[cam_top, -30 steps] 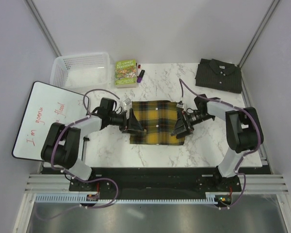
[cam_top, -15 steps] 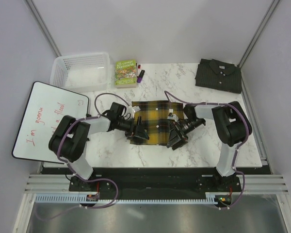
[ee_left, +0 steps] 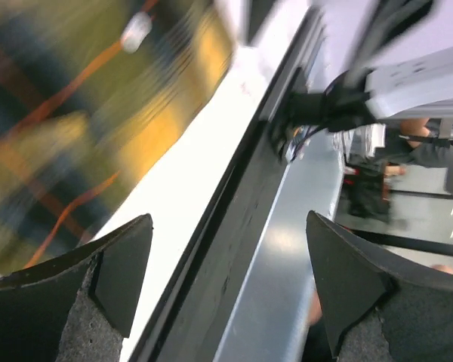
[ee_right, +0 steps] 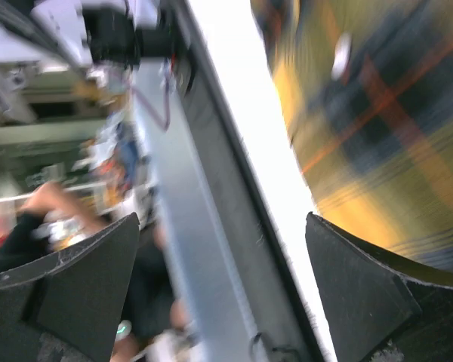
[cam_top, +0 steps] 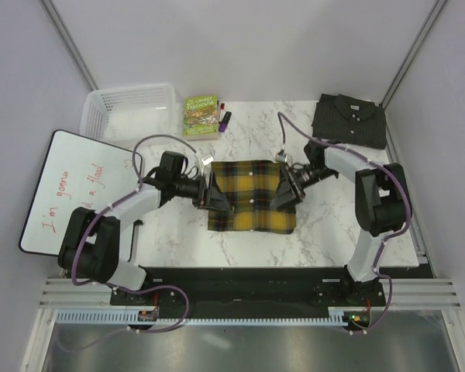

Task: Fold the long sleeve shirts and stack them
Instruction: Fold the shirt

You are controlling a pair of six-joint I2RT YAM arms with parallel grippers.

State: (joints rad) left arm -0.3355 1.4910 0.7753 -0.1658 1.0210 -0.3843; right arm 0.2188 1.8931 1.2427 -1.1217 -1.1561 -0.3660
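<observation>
The yellow-and-black plaid shirt (cam_top: 250,195) lies folded into a rectangle at the table's middle. It shows blurred in the left wrist view (ee_left: 75,98) and in the right wrist view (ee_right: 377,113). My left gripper (cam_top: 215,194) sits over the shirt's left edge, open and empty (ee_left: 226,279). Over the right edge my right gripper (cam_top: 284,190) is open too, nothing between its fingers (ee_right: 223,286). The dark charcoal shirt (cam_top: 349,120) lies folded at the back right corner, away from both grippers.
A white basket (cam_top: 130,111) stands at the back left, with a green book (cam_top: 201,115) and markers (cam_top: 224,117) beside it. A whiteboard (cam_top: 70,190) overhangs the table's left side. The table's near edge and a metal rail show in both wrist views.
Both grippers swung in over the plaid shirt's near half, then drew back outward and up to its left and right edges. They stayed open. The shirt lies much as before.
</observation>
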